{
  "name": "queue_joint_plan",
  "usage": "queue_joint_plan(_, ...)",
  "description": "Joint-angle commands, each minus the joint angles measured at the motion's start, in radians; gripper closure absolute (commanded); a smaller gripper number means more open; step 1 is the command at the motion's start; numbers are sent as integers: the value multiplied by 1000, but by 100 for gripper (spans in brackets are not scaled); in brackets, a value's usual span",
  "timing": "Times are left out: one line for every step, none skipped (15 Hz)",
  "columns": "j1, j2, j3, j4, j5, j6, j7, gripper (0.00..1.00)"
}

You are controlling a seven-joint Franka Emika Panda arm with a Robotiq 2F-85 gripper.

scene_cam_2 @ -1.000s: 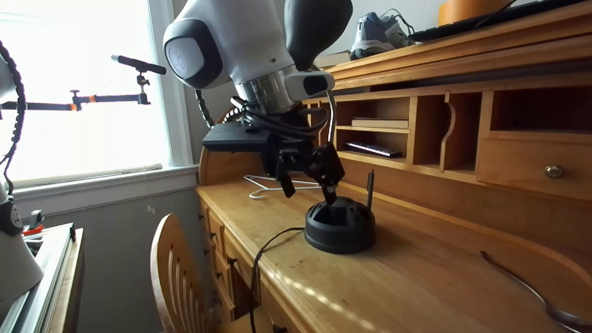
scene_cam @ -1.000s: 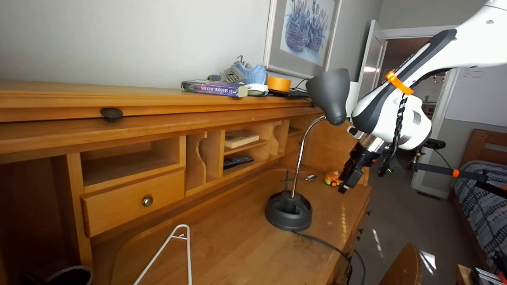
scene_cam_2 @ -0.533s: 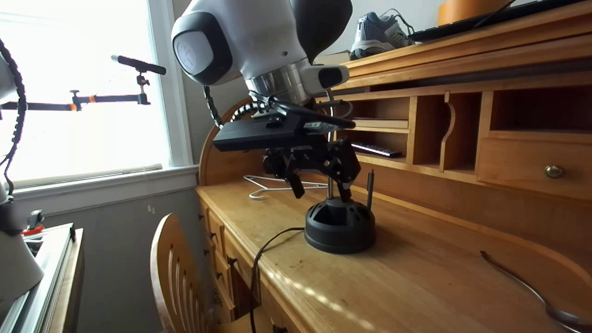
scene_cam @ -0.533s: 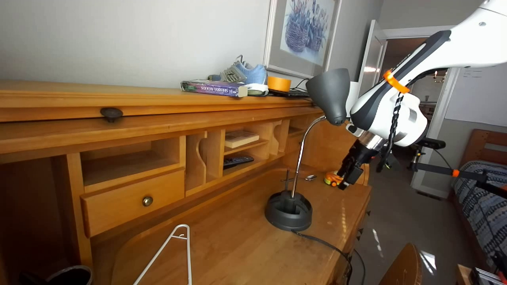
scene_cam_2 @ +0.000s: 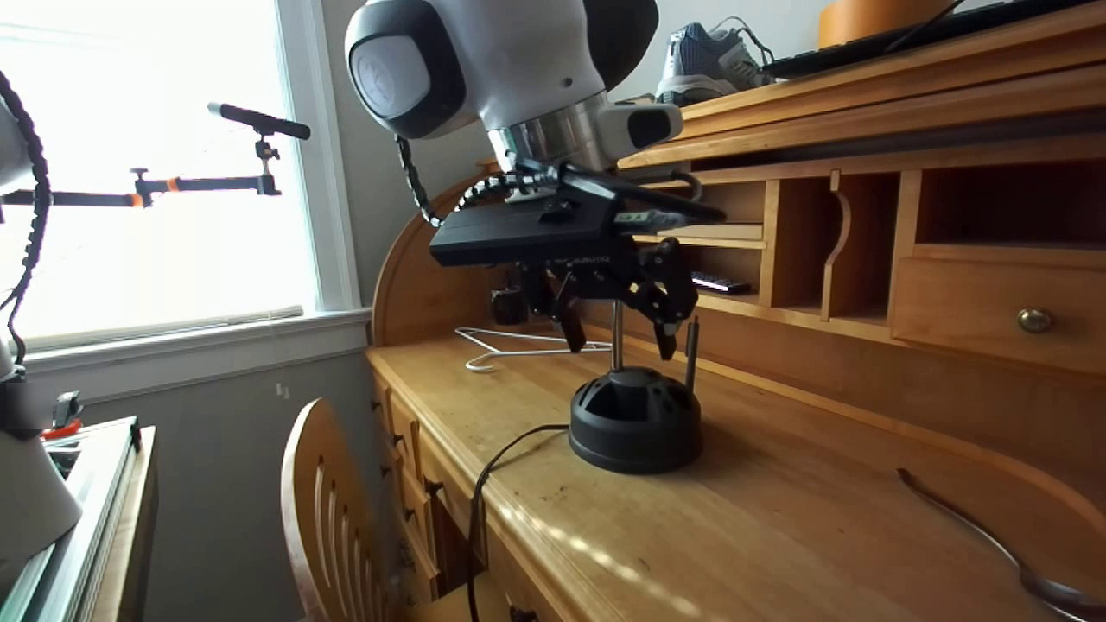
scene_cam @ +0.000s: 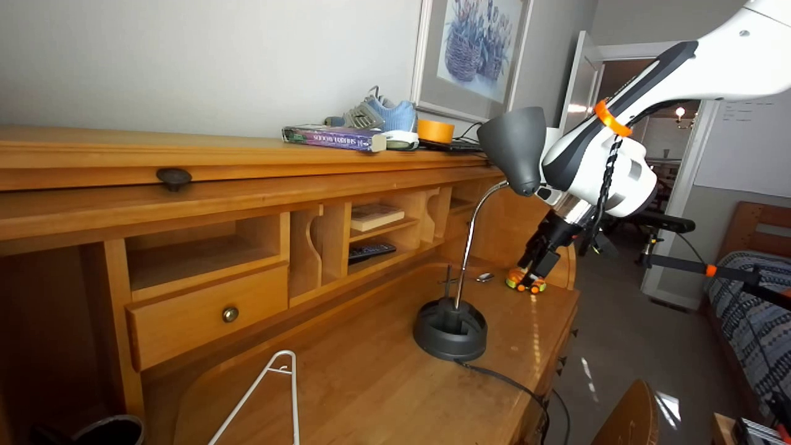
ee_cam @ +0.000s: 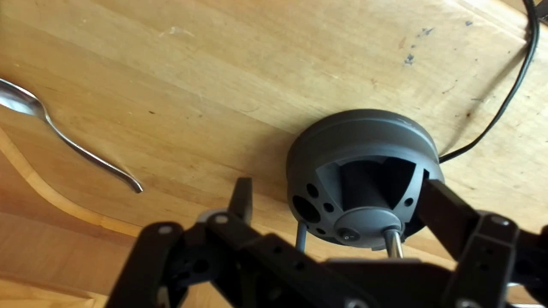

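Gripper (scene_cam_2: 620, 345) positioned above the desk (scene_cam_2: 778, 518), near the lamp base (scene_cam_2: 635, 445); jaws spread wide. The lamp base stands upright, set back from the desk's front edge; its power cord (ee_cam: 508, 100) passes over that edge. Spoon (ee_cam: 85, 153) lies near a back corner, handle toward the lamp base. Toy car (scene_cam: 515, 279) sits near the same end. Clothes hanger (scene_cam: 295, 395) lies toward the opposite end.

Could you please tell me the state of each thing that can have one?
Gripper: open, holding nothing
Lamp: upright; lit or not unclear
Pen-like stick: upright at the lamp base
Spoon: lying on the desk
Small drawer: closed
Purple book: closed, lying flat
Room door: open
Toy: standing on its wheels
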State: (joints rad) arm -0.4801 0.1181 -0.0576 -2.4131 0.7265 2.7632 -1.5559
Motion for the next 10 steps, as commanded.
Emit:
queue_joint_plan(-36, 51, 0, 95, 24, -141, -126, 0)
queue_joint_plan(-41, 62, 0, 113, 20, -167, -151, 0)
queue_joint_plan(10, 75, -56, 130, 22, -194, -183, 0)
queue_joint_plan(11, 88, -61, 142, 22, -204, -211, 0)
queue_joint_plan(14, 102, -70, 155, 17, -219, -245, 0)
queue_joint_plan(17, 115, -78, 165, 15, -226, -273, 0)
queue_joint_plan(21, 120, -86, 168, 4, -234, -288, 0)
queue_joint_plan(23, 124, -89, 164, 4, -237, -308, 0)
queue_joint_plan(30, 128, -91, 153, -2, -229, -316, 0)
queue_joint_plan(34, 134, -93, 145, -5, -228, -327, 0)
